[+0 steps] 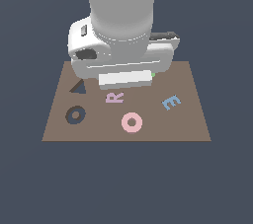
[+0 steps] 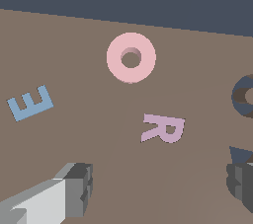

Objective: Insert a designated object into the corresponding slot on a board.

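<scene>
The gripper (image 2: 157, 193) hangs wide and empty above the board (image 1: 192, 119), near its far edge. The pink ring (image 1: 132, 122) lies loose near the near edge; centre over it before descending, fingers straddling its rim.

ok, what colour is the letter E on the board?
Light blue. The E shows best in the wrist view.

Bare board (image 1: 148, 131) rings the pink ring (image 1: 132, 122); lilac R (image 1: 114, 97) nearest
</scene>
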### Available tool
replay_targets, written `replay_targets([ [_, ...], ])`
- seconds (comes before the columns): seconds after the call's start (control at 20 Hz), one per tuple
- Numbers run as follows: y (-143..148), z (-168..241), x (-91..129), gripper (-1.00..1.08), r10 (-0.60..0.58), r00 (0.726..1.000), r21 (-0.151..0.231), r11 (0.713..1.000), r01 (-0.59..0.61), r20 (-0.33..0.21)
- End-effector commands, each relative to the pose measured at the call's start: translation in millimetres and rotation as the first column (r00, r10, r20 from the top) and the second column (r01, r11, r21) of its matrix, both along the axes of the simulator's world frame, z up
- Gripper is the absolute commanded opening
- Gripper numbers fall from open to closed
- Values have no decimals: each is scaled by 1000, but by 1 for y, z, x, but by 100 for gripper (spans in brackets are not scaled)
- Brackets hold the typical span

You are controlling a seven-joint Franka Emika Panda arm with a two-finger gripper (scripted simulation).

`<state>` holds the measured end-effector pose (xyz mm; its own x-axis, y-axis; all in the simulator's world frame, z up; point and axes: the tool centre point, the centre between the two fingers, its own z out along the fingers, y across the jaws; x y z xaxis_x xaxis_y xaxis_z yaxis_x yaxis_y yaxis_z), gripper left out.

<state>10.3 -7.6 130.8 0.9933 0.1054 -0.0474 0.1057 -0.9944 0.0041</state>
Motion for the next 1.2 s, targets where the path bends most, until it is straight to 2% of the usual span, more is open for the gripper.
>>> replay_targets([
  [0.0,0,-9,9,100,43,999,2,999,-43,4],
  [0.25,3,-30,32,100,155,988,6,988,-155,16],
  [0.65,13,-63,68,100,329,944,9,944,-329,36],
  [1.15,23,-81,89,100,423,905,9,906,-424,47],
])
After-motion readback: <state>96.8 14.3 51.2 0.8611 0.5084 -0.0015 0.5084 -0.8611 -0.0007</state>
